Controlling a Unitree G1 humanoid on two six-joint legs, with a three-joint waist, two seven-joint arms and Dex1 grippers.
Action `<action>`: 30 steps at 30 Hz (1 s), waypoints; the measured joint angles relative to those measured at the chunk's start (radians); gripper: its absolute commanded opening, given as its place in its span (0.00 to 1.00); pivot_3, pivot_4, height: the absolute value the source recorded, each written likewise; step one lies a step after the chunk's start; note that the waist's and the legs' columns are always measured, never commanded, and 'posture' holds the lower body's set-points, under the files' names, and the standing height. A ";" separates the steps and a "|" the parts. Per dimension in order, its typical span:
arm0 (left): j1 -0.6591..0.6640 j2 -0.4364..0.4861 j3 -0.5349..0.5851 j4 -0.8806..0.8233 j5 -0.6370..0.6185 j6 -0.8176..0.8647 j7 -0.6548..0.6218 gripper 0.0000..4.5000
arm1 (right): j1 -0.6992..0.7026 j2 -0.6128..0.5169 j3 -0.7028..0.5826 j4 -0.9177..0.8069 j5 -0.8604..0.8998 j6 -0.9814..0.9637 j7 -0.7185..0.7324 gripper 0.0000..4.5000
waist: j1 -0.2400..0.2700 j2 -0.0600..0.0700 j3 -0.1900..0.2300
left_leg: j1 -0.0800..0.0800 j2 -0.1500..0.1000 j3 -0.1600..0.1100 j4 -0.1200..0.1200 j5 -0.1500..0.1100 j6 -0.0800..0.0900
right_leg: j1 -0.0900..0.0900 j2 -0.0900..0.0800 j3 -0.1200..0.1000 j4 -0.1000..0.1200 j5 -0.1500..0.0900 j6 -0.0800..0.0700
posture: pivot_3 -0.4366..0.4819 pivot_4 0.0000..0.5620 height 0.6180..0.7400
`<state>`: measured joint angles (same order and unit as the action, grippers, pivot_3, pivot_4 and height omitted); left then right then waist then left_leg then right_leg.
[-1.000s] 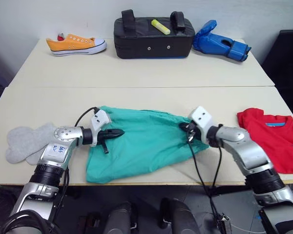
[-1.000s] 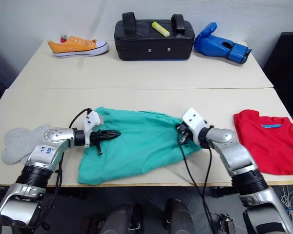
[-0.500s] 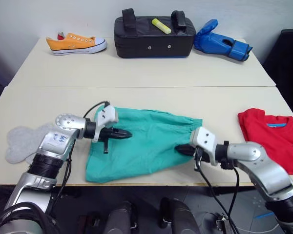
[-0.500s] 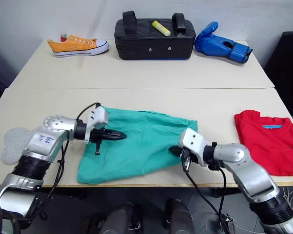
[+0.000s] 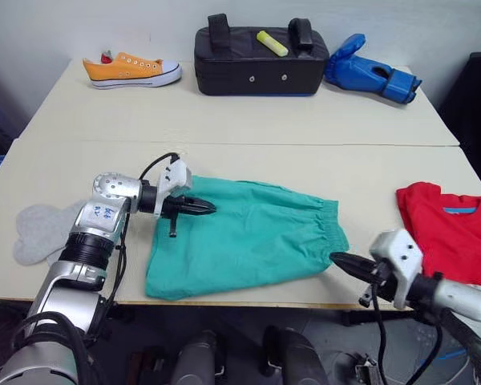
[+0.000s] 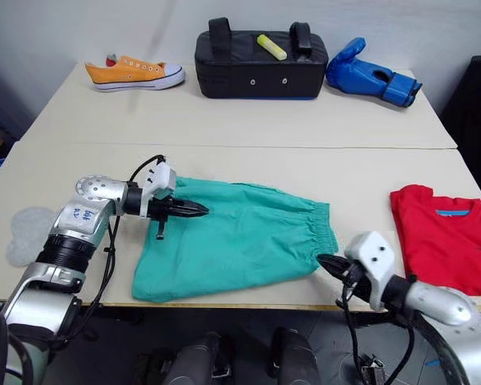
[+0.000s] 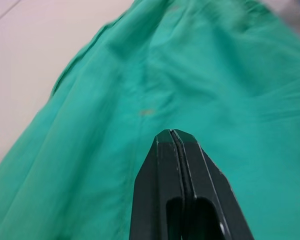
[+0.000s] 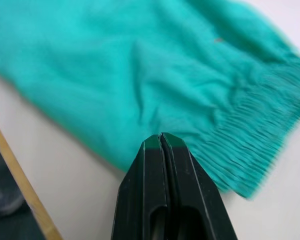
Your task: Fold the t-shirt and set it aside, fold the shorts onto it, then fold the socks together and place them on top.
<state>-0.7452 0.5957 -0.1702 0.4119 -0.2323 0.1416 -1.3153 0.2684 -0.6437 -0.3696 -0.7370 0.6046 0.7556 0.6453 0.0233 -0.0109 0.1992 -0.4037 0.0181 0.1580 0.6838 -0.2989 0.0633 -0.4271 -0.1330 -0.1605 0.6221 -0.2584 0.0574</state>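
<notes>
The left gripper [image 5: 209,208] is being held closed over the teal shorts [image 5: 248,237]; the right gripper [image 6: 324,261], fingers together and empty, is being held just beside their waistband.

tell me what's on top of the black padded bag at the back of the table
A yellow marker-like stick lies on top of the black padded bag, between its two black strap handles. Nothing else rests on it. What is behind the bag cannot be seen because the bag covers it.

Two pale tables [image 5: 248,120] pushed together before a plain light wall [image 5: 104,24]; even lighting.
</notes>
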 measured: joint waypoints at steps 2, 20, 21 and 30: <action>0.029 -0.019 -0.008 -0.031 -0.002 0.011 -0.008 0.00 | 0.008 0.073 -0.050 -0.006 0.134 0.117 -0.095 0.19 | -0.002 0.000 0.000 | 0.000 0.000 -0.001 0.000 0.000 0.000 | 0.000 0.000 0.000 0.000 0.000 0.000 | 0.48 0.27 1.00; 0.060 -0.072 -0.076 0.063 0.142 -0.152 0.068 0.00 | -0.108 0.302 -0.021 0.246 0.842 0.272 -0.678 0.99 | -0.015 -0.004 -0.003 | 0.001 0.000 -0.001 -0.002 -0.001 0.002 | 0.000 0.000 0.001 -0.001 0.000 0.000 | 0.48 0.27 1.00; 0.060 -0.072 -0.073 0.075 0.145 -0.165 0.076 0.00 | -0.146 0.308 -0.006 0.281 0.841 0.259 -0.682 0.99 | -0.018 -0.005 -0.005 | 0.001 0.000 -0.001 -0.002 -0.001 0.002 | 0.000 0.000 0.001 -0.001 0.000 0.000 | 0.48 0.27 1.00; 0.057 -0.111 -0.058 0.122 0.162 -0.197 0.197 0.00 | -0.328 0.352 0.086 0.462 0.692 0.155 -0.683 0.39 | -0.025 -0.008 -0.013 | 0.001 0.000 -0.001 -0.002 0.000 0.002 | 0.001 -0.001 0.001 0.000 0.001 0.000 | 0.48 0.27 1.00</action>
<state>-0.6884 0.4843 -0.2282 0.5335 -0.0700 -0.0556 -1.1188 -0.0594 -0.2914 -0.2837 -0.2755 1.2965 0.9108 -0.0377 -0.0016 -0.0193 0.1861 -0.4025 0.0181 0.1567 0.6821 -0.2993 0.0648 -0.4265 -0.1336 -0.1591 0.6216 -0.2579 0.0577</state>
